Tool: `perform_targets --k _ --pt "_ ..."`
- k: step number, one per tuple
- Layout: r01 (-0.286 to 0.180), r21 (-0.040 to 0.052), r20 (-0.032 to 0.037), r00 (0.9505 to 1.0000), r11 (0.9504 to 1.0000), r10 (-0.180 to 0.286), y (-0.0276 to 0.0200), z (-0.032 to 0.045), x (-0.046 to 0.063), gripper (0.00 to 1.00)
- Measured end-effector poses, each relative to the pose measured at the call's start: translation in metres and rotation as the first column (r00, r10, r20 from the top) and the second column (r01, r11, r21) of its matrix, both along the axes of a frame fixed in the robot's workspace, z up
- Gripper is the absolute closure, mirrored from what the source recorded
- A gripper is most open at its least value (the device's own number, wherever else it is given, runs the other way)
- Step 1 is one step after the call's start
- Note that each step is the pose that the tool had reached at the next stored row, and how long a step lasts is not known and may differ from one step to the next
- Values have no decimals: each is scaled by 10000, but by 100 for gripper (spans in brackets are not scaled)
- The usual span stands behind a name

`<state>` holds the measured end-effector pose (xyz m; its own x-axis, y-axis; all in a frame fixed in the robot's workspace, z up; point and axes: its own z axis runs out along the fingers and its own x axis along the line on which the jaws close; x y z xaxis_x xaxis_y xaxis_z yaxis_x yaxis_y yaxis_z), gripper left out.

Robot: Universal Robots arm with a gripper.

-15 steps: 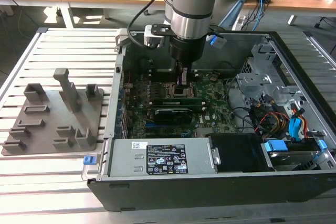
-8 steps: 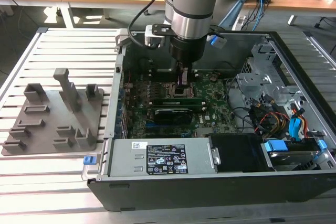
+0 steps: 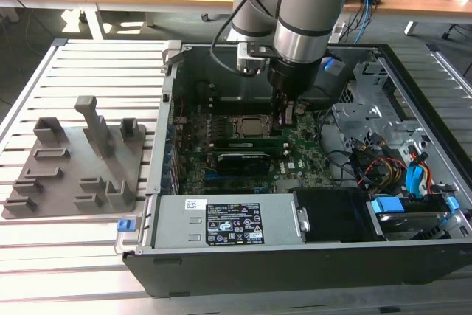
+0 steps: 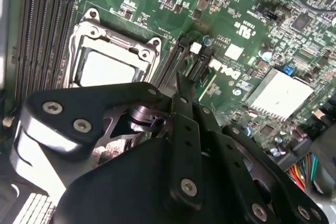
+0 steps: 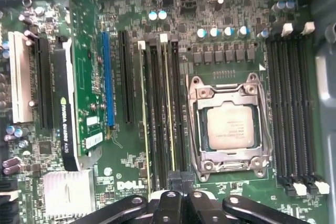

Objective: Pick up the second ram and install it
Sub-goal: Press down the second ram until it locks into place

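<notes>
My gripper (image 3: 283,125) reaches down into the open computer case, just at the exterior view's right of the processor socket (image 3: 251,126). In the first wrist view its fingertips (image 5: 174,181) are pressed together, so the gripper (image 5: 181,178) is shut. It stands over one end of the second ram (image 5: 169,108), a thin green stick sitting upright in a black slot beside the socket. Another stick (image 5: 143,119) stands two slots away. In the exterior view the second ram (image 3: 251,140) lies level in its slot. Whether the tips touch it is hidden.
Several empty black slots (image 5: 291,108) lie on the socket's other side. A graphics card (image 3: 240,158) sits in front of the sticks. Cables and a drive cage (image 3: 376,145) fill the case's right. A grey holder (image 3: 74,164) rests on the slatted table at the left.
</notes>
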<state>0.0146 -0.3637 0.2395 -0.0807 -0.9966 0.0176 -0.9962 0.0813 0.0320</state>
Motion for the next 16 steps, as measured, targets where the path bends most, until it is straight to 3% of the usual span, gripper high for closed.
perform_targets --k 2,5,8,9,12,16 --pt "0 -6 -3 10000 10000 0 -1 -87 0 89" --pt "0 6 -5 10000 10000 0 -1 -116 0 89" --pt "1 80 9 10000 10000 -1 1 -24 -13 89" --pt "-1 143 27 10000 9999 0 0 -7 -63 89" --pt "-1 533 37 10000 9986 -1 -7 -6 -296 89" --pt "-1 539 61 10000 9985 -2 -61 -6 -483 89"
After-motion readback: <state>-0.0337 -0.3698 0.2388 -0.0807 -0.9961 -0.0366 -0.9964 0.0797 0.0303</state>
